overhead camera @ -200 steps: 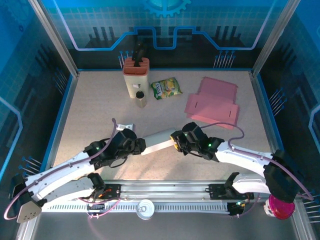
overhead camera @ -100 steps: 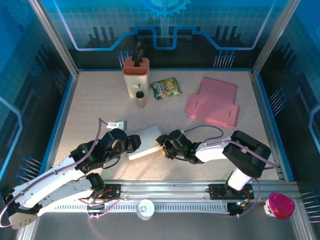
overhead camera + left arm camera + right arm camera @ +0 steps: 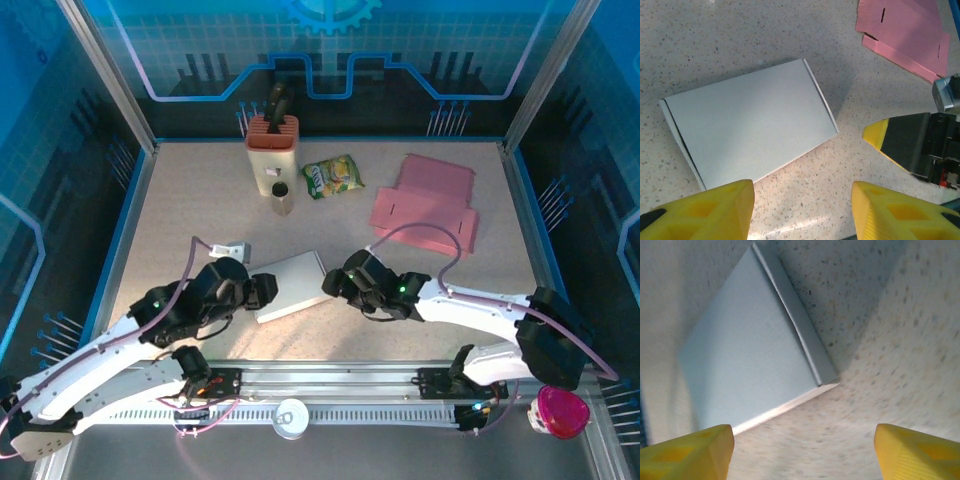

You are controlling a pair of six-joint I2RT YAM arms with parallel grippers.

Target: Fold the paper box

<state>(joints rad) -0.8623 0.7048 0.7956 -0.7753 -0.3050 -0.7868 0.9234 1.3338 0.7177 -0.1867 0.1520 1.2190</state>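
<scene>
paper box (image 3: 290, 285) lies closed and flat on the table (image 3: 180, 200), near centre, between the two grippers. left gripper (image 3: 801, 189) at its near-left end and right gripper (image 3: 802, 429) at its far-right end both gape wide, nothing held. fingers are cropped in the wrist views, and the right view is blurred. the box's long axis runs near-left to far-right.

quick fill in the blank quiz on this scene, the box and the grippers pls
1. The white box lies flat ___ the left gripper and the right gripper.
2. Both grippers' jaws are ___, with nothing held.
3. The unfolded cardboard sheet at the far right is ___ in colour.

Missing words: between; open; pink
</scene>
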